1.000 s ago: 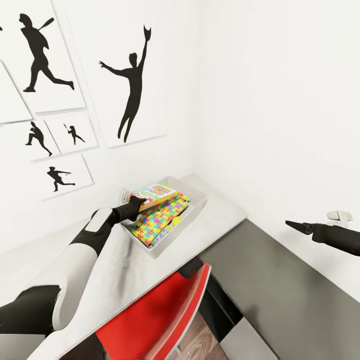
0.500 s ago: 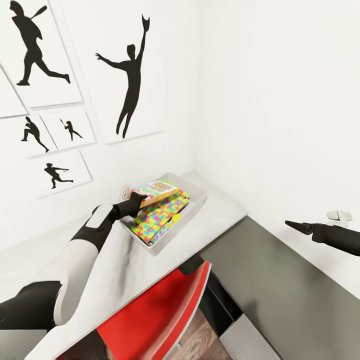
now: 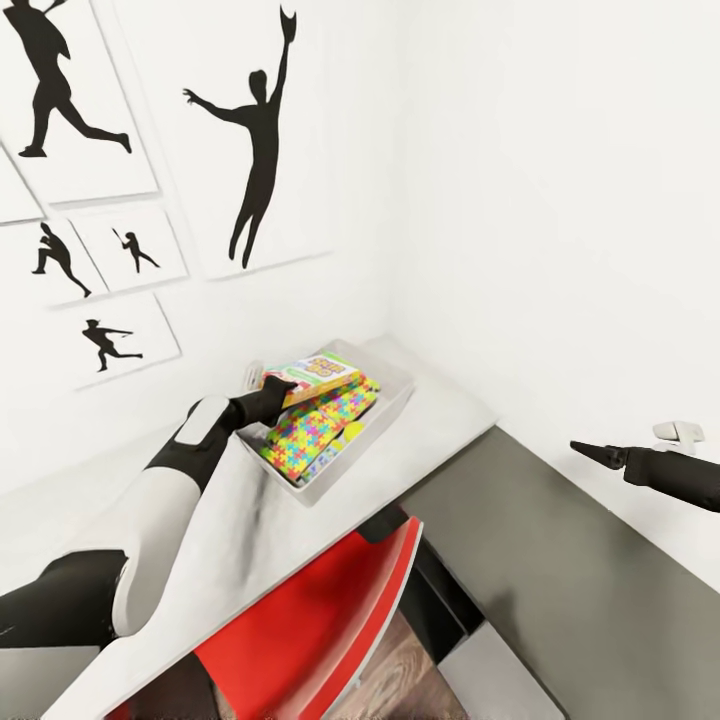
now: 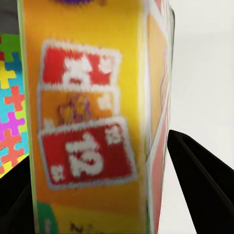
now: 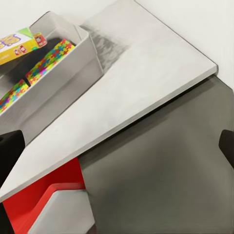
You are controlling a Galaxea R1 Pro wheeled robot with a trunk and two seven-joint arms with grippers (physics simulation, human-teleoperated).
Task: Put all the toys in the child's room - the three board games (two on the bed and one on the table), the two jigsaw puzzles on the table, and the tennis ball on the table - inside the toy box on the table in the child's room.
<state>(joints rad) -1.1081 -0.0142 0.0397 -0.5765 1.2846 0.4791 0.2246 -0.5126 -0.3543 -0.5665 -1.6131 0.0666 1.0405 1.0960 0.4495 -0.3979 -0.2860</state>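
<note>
Left pincer (image 3: 272,392) is pinching the SKIP-BO box (image 3: 318,376) by its near end, fingers pressed on both flat faces; the box sits over the toy box (image 3: 392,408), far end resting tilted on the jigsaw puzzles (image 3: 312,427) just below the pincer. Tennis ball (image 3: 352,432) shows as a yellow-green spot beyond the pincer, beside the puzzle edge inside the tray. Toy box sits on the tabletop (image 3: 430,440), near its far corner against the wall. Right pincer (image 3: 592,453) hangs well apart over the dark cabinet top (image 3: 540,560), tips wide apart, holding nothing. Judgement: game is over the tray but not released yet. Risks: box leans on the stack, so on release it could slide off the puzzles and ride up the tray's near wall, or end propped on the rim rather than flat; pulling the fingers out sideways may drag the box with them or nudge the tray on the tabletop. Stack is already tall for a shallow tray, so any later item may overhang. Red chair (image 3: 320,620) is tucked below the arm, so elbow clearance is tight on retreat. Writing: left wrist view shows red-and-white label panels on yellow (image 4: 83,141), too blurred to read letter by letter; lettering on the lid in head view also not legible.
</note>
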